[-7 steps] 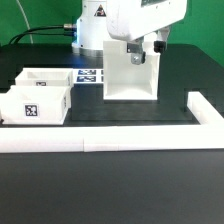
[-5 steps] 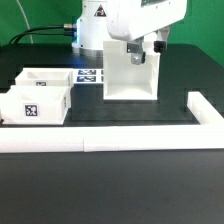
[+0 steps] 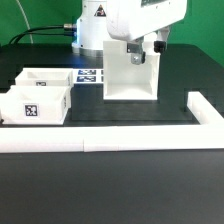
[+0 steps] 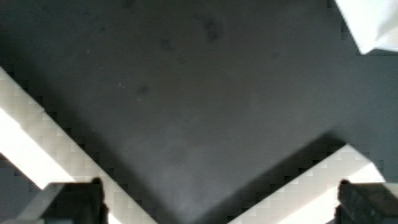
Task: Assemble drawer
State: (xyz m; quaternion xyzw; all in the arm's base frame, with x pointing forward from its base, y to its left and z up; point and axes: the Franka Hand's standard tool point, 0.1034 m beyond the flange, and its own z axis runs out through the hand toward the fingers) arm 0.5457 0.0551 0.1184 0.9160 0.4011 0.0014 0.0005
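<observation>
There, tool (image 3: 136, 56) in front of white drawer box (image 3: 128, 82).

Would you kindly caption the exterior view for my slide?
Open pincer in front of the tall white drawer shell, smaller tagged box on the exterior view's left.
</observation>
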